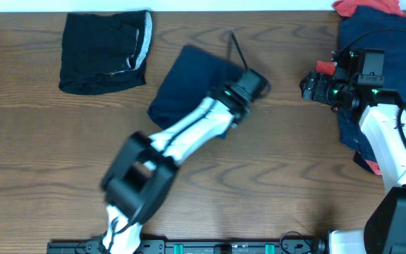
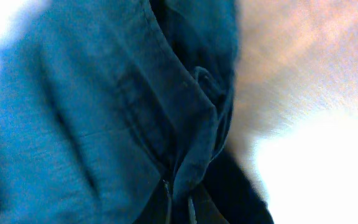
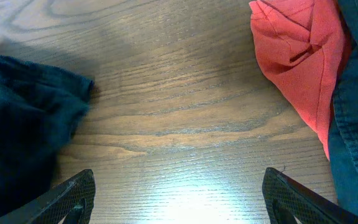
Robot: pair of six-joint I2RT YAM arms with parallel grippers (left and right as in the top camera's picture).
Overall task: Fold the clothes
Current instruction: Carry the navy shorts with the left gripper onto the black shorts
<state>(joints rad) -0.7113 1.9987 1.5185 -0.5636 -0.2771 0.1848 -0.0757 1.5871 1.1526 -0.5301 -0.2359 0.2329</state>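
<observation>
While one black piece (image 1: 104, 53) with a grey band lies folded flat near the far left corner of the table (image 1: 273, 183), the job looks well short of done, at roughly one garment finished. Navy shorts (image 1: 189, 85) sit mid-table toward the far edge and look doubled into a compact slab. The left gripper (image 1: 251, 83) is at their right-hand edge, jaws pinched tight on a bunched ridge of the blue cloth. The left wrist view is mostly fabric, with creases converging at the bottom of the frame. The current step is probably another fold or a tidy of that pair, though that is a judgement only. The right gripper (image 1: 314, 86) hovers over bare wood between the shorts and the pile (image 1: 393, 49), jaws spread wide with nothing in them. Its wrist view shows the shorts' corner on one side and a red-orange piece (image 3: 297, 68) on the other. The pile at the right edge, navy plus red-orange, is heaped and unfolded. That is the remainder, and the number of pieces in it can't be read.
</observation>
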